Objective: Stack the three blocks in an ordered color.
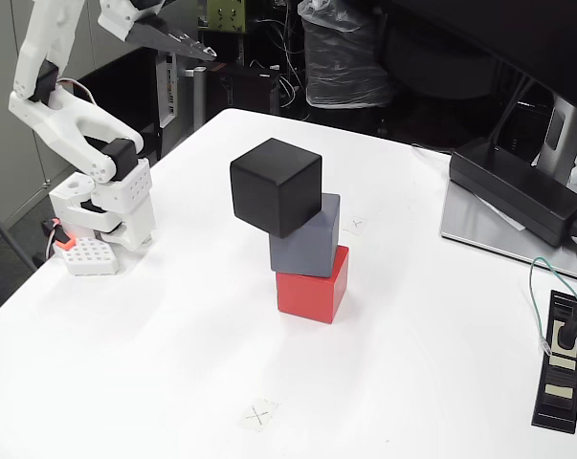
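Note:
The three blocks stand as one stack in the middle of the white table (125, 382). The red block (312, 285) is at the bottom. On it rests the grey block (307, 239). The black block (276, 185) sits on top, shifted to the left and turned, overhanging the grey one. My arm is folded back at the table's left edge, well clear of the stack. Its gripper (204, 50) is high at the top left with its dark finger pointing right. Nothing is in it, and the frame's top edge cuts off its jaws.
The arm's white base (111, 206) is clamped at the left edge. A long black power adapter (518, 189) lies on a grey monitor foot at the right. A black power strip (559, 361) with a green cable sits at the right edge. Two pencilled crosses (258, 414) mark the table.

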Available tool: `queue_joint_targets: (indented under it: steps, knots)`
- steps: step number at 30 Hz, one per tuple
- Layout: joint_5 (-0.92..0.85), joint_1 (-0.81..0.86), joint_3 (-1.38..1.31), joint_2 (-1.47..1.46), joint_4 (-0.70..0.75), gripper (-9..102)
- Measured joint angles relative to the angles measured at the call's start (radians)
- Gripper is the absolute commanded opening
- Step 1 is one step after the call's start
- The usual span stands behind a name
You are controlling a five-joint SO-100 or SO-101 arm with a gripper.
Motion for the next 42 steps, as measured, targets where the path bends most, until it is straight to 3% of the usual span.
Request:
queue_joint_targets:
  steps: [4, 11, 17, 31, 36, 42]
  knots:
    - [-0.005, 0.003, 0.0, 0.037, 0.0, -2]
    - [-0.009, 0.005, 0.008, 0.267, 0.0, 3]
    - [-0.009, 0.002, 0.172, 0.42, -0.003, 5]
    - [-0.009, 0.006, 0.603, 0.454, -0.469, 4]
    - [-0.009, 0.006, 0.801, 0.515, -0.543, -2]
    - [-0.009, 0.005, 0.945, 0.617, -0.555, -1]
